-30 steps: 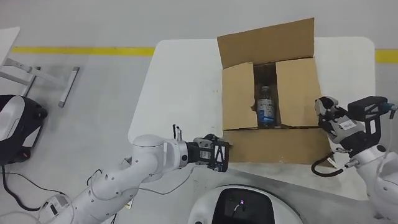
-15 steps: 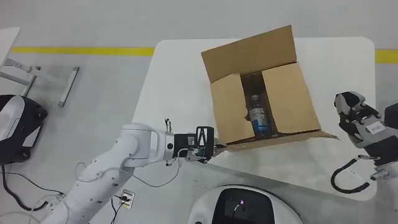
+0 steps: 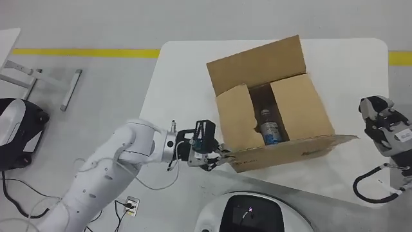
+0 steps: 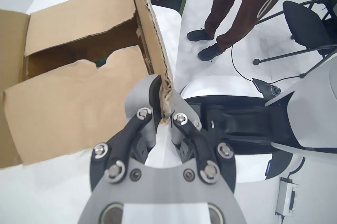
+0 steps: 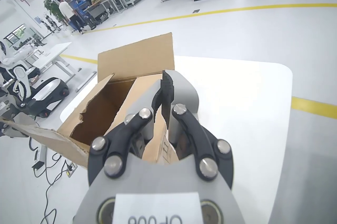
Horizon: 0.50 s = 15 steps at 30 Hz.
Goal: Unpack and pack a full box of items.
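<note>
Our left arm (image 3: 112,177) stretches from our lower left, bends at the elbow and runs level toward the right with the wrist straight. Our left claw (image 3: 219,152) is clamped tight, its two fingers (image 4: 138,97) pressed on either side of the torn corner of a cardboard flap (image 4: 147,14). Our right arm (image 3: 400,167) sits at the far right, wrist turned so that our right claw (image 3: 375,106) points away from us, at the right edge of the worktop (image 3: 187,77). Its fingers (image 5: 184,92) are drawn together with nothing between them.
</note>
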Motion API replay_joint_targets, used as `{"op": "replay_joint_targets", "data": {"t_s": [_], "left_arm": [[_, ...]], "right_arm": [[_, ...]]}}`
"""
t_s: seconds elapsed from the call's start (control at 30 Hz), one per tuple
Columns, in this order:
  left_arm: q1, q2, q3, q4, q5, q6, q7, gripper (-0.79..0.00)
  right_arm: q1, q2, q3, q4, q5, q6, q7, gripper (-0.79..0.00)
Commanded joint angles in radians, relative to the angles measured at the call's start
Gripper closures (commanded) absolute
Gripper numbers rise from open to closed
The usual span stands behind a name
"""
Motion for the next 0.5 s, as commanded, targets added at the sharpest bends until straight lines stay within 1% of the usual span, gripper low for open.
{"op": "replay_joint_targets", "data": {"t_s": [0.0, 0.03, 0.2, 0.27, 0.37, 0.47], "left_arm": [[-0.021, -0.001, 0.013, 0.007, -0.018, 0.043, -0.014, -0.748], [-0.032, -0.002, 0.019, 0.010, -0.022, 0.056, -0.022, -0.785], [-0.084, -0.007, 0.052, 0.032, -0.033, 0.151, -0.049, -0.785], [-0.102, -0.010, 0.063, 0.037, -0.020, 0.170, -0.052, -0.785], [-0.129, -0.015, 0.085, 0.049, 0.032, 0.232, -0.059, -0.785], [-0.149, -0.023, 0.110, 0.058, 0.081, 0.332, -0.046, -0.785]], "right_arm": [[0.006, 0.000, -0.011, 0.014, -0.001, 0.000, 0.002, 0.000], [0.010, 0.001, -0.016, 0.019, -0.002, -0.001, 0.003, 0.000], [0.030, 0.002, -0.036, 0.042, -0.008, 0.003, 0.007, 0.000], [0.036, 0.002, -0.041, 0.048, -0.008, 0.004, 0.008, 0.000], [0.043, 0.003, -0.047, 0.060, -0.009, 0.009, 0.011, 0.000], [0.049, 0.003, -0.052, 0.076, -0.008, 0.014, 0.013, 0.000]]}}
